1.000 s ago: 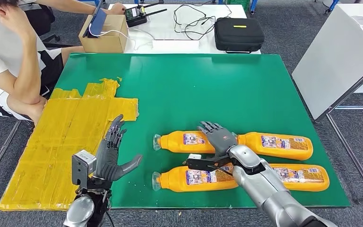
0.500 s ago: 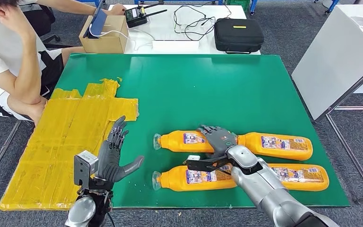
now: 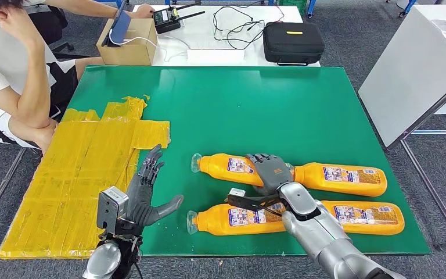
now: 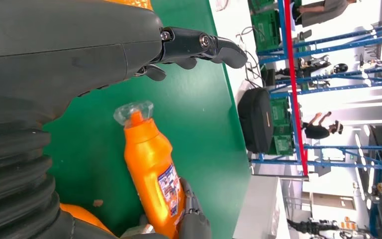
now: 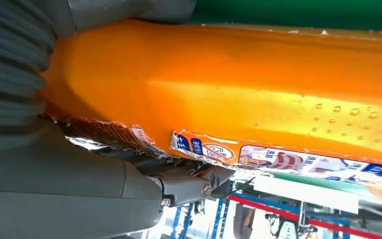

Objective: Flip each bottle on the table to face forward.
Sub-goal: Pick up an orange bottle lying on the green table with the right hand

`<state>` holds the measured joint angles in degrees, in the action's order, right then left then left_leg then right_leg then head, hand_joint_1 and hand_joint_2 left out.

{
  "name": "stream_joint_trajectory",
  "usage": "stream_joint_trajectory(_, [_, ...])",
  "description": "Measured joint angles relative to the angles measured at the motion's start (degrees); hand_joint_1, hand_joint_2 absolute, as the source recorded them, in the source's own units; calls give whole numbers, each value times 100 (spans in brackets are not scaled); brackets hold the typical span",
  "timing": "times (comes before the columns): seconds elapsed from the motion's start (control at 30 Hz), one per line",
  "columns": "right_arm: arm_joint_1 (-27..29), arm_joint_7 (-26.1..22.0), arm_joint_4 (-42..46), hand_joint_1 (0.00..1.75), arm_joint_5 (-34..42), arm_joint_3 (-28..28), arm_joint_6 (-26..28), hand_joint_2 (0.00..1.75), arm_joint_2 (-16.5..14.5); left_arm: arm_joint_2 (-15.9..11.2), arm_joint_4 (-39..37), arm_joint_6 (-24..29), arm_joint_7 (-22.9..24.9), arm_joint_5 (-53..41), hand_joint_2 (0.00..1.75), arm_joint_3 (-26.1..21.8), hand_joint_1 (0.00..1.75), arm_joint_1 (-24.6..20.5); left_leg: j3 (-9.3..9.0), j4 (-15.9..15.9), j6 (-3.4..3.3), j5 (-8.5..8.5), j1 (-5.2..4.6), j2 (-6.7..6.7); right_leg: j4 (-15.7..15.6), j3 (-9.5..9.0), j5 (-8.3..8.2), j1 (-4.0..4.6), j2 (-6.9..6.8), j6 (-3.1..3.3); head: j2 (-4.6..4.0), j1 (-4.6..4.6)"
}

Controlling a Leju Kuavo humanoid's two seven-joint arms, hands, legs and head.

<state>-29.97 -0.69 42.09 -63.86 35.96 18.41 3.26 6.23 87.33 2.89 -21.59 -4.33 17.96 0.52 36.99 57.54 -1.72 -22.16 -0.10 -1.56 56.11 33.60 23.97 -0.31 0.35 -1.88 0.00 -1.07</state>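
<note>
Several orange bottles lie on their sides on the green table (image 3: 255, 104), in two rows. My right hand (image 3: 271, 171) lies over the base end of the far-left bottle (image 3: 230, 166) and holds it, thumb stretched toward the near-left bottle (image 3: 238, 219). The right wrist view has that far-left bottle (image 5: 258, 109) pressed against the palm. The far-right bottle (image 3: 344, 179) and near-right bottle (image 3: 373, 216) lie untouched. My left hand (image 3: 145, 195) hovers open, fingers spread, at the edge of the yellow tape. In the left wrist view the far-left bottle (image 4: 151, 164) lies beyond my left hand's fingers (image 4: 199, 47).
A patch of yellow tape (image 3: 75, 174) covers the table's left part. A person (image 3: 11, 75) sits at the far left corner. Behind the table stand a cardboard box (image 3: 129, 46), a black case (image 3: 293, 42) and cables. A white panel (image 3: 412, 70) leans at the right.
The far-left bottle's cap end has swung away from me under my right hand. My left hand has drifted a little to the right and nearer, still open.
</note>
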Motion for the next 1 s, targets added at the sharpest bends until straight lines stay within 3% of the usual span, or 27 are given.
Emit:
stream_joint_trajectory(0.6, [205, -89, 265, 175, 220, -276, 151, 175, -63, 0, 8, 0, 4, -41, 175, 49, 0, 0, 2, 0, 0, 0, 0, -1, 0, 1, 0, 0, 0, 0, 0, 2])
stream_joint_trajectory(0.83, [811, -636, 1277, 175, 1033, -972, 1276, 175, -301, 0, 97, 33, 20, -244, 175, 167, 0, -1, 6, 0, 1, -1, 0, -2, 0, 7, 1, 0, -1, 0, 0, 1])
stream_joint_trajectory(1.0, [1352, -1476, 2357, 175, 2220, -1538, 1477, 175, -556, -2, 99, 58, 25, -300, 175, 321, 0, -14, 12, -1, 1, -1, 0, -2, 0, 12, 2, 0, -1, 1, 0, 2])
